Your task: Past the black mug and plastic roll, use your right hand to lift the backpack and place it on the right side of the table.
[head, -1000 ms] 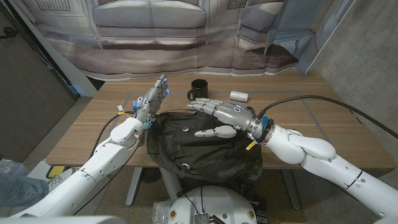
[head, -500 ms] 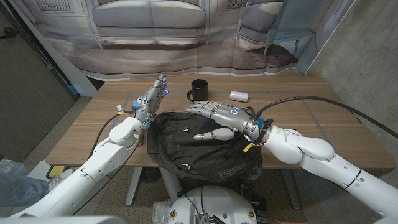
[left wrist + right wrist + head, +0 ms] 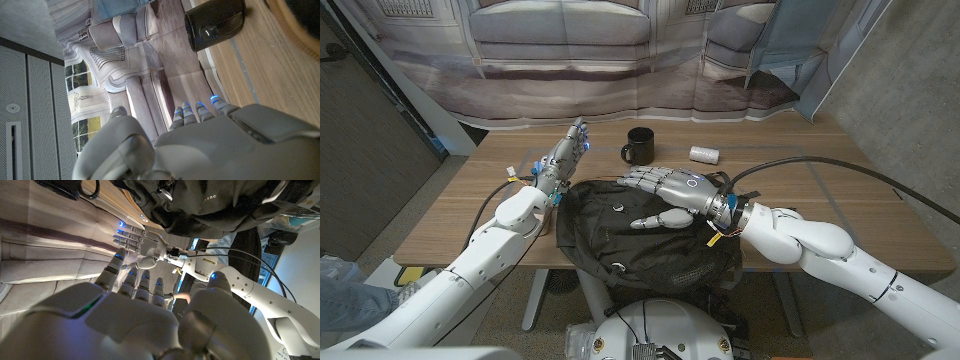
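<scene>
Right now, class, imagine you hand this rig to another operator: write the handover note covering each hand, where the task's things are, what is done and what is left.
Right hand: open, fingers spread, over the backpack's far part; not gripping it.
Left hand: open, raised beside the backpack's left edge, holding nothing.
Backpack: black, lying at the table's near middle, part of it over the near edge.
Black mug and plastic roll: beyond the backpack, towards the far edge.
Done: right hand brought over the backpack.
Left: grasp the backpack, lift it, set it on the table's right side.
</scene>
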Controlling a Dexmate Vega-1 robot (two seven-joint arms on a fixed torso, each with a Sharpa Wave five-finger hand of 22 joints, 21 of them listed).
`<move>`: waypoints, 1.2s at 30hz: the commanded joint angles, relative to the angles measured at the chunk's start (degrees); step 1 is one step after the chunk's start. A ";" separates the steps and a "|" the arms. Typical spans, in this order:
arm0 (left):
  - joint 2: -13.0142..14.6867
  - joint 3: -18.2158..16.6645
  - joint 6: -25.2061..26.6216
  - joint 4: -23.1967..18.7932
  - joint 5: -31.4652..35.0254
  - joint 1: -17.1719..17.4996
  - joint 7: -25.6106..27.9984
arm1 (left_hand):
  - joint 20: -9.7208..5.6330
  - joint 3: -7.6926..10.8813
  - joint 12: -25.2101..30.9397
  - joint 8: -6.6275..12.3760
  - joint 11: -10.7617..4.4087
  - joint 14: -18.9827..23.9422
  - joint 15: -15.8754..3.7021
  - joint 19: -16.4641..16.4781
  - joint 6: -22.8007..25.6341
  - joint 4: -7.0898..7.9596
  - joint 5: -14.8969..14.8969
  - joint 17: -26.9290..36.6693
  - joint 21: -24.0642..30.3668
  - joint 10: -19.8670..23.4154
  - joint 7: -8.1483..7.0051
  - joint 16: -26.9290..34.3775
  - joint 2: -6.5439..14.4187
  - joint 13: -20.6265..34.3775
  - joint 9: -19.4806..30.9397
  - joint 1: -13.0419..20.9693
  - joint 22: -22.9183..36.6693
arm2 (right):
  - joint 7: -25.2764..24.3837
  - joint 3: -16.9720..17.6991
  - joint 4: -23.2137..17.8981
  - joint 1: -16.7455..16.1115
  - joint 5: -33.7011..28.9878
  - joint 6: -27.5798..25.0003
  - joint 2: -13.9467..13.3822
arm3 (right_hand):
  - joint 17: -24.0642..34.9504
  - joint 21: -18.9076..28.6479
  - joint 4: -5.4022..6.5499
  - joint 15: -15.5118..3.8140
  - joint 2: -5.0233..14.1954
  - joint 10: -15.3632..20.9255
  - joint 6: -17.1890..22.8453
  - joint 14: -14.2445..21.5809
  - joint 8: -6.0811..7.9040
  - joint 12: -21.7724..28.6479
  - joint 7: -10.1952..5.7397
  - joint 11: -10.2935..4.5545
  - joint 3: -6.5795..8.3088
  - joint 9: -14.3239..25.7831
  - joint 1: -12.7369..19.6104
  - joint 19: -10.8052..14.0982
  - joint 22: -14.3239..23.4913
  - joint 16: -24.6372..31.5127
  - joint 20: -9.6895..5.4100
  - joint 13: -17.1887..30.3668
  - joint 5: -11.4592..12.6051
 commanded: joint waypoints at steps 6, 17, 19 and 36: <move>0.15 0.13 0.79 -0.47 -0.02 -0.42 0.13 | -0.02 -0.30 0.03 -0.17 0.06 -0.32 0.22 -0.40 0.03 0.10 0.36 0.25 -0.10 -0.36 0.15 0.04 0.26 0.11 0.18 0.37 0.33 | 2.58 -2.32 -0.40 0.71 -1.00 -2.71 -1.35 | 0.08 -0.18 -0.69 -0.01 -0.07 -0.13 -0.48 -0.20 0.34 -0.21 -0.20 0.16 0.20 0.23 1.06 -0.15 0.18 -0.12 0.39 0.15 0.35; 0.49 0.11 1.31 -1.03 -0.04 0.04 0.40 | 0.06 -0.48 0.04 -0.16 0.14 -0.30 0.20 -0.47 0.07 0.11 0.37 0.25 -0.11 -0.34 0.08 0.07 0.34 0.11 0.18 0.43 0.33 | 3.68 -3.54 0.54 1.23 -0.76 -3.45 -1.39 | 0.10 -0.25 -0.84 0.04 -0.01 -0.17 -0.35 -0.25 0.42 -0.20 -0.23 0.34 0.27 0.24 1.39 -0.18 0.20 -0.10 0.38 0.16 0.36; 0.41 0.10 1.35 -1.09 -0.09 0.06 0.54 | 0.07 -0.50 0.05 -0.16 0.18 -0.31 0.23 -0.48 0.07 0.11 0.37 0.25 -0.11 -0.32 0.07 0.06 0.35 0.11 0.18 0.44 0.33 | 3.60 -3.68 1.01 1.46 -0.33 -3.00 -1.57 | 0.11 -0.26 -0.87 0.00 0.00 -0.11 -0.34 -0.22 0.43 -0.17 -0.26 0.28 0.29 0.25 1.45 -0.17 0.20 -0.08 0.40 0.16 0.36; 0.23 0.33 1.54 -1.00 -0.09 -0.28 0.46 | 0.32 -0.75 0.01 -0.18 -0.02 -0.34 0.33 -0.65 0.06 0.13 0.37 0.25 -0.14 -0.41 -0.04 0.07 0.45 0.11 0.18 0.50 0.34 | 5.00 -4.55 1.58 1.67 -0.76 -4.00 -2.40 | 0.14 -0.44 -1.14 -0.21 -0.11 0.22 -0.19 0.13 0.49 0.00 -0.44 0.20 0.29 0.27 1.99 -0.30 0.23 0.06 0.52 0.19 0.35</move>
